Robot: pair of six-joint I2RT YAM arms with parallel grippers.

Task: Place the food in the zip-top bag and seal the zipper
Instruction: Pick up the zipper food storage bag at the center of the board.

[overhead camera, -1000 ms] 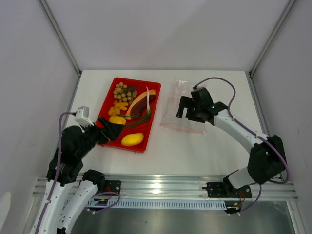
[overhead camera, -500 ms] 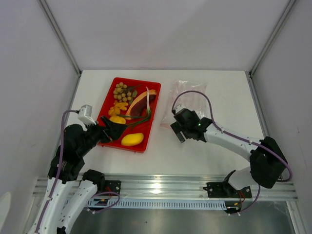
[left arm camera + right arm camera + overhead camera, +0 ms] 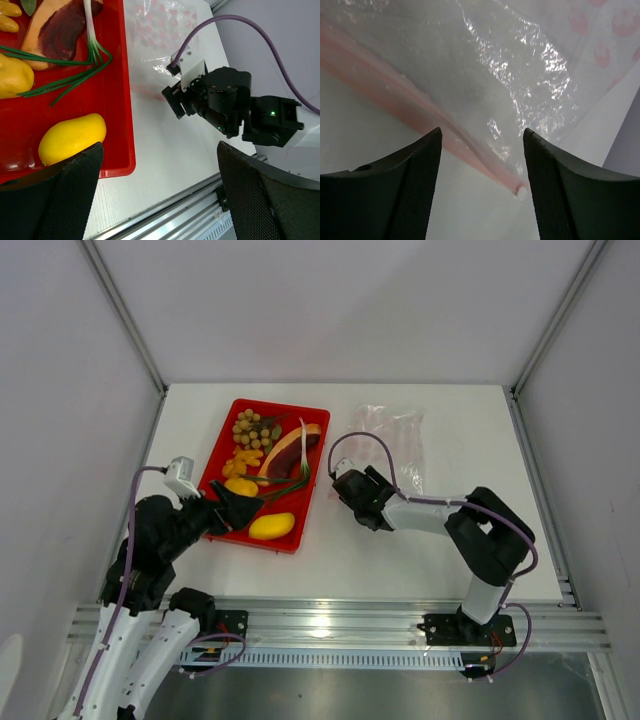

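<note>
The zip-top bag (image 3: 395, 435), from overhead: where is it, and where is the food?

It lies flat on the white worktop (image 3: 400, 565), right of the red tray (image 3: 300, 502), with no food in it. All the food sits in the tray, the yellow mango (image 3: 271, 526) nearest the arms. The right hand (image 3: 342, 490) is at the bag's near-left corner. The left hand (image 3: 240, 508) hovers over the tray's near end.

And the left wrist view?

Its own fingers are spread wide with nothing between them. The mango is just below, with the meat slice (image 3: 55, 30) and green onion (image 3: 92, 45) beyond.

The right wrist view?

Two fingers stand apart, closing. The pinkish zipper (image 3: 410, 107) runs slantwise between them, not gripped.

What could go wrong?

I judge that pinching both layers of the zipper together would hold the mouth shut, so nothing could go in. A shallow pinch on the slick film could slip, or drag the light bag.

What does one view give that another lacks?

Only the right wrist shows the strip's end close up. Only the overhead shows the whole bag. The left wrist alone shows the right hand side-on, low beside the bag's edge.
</note>
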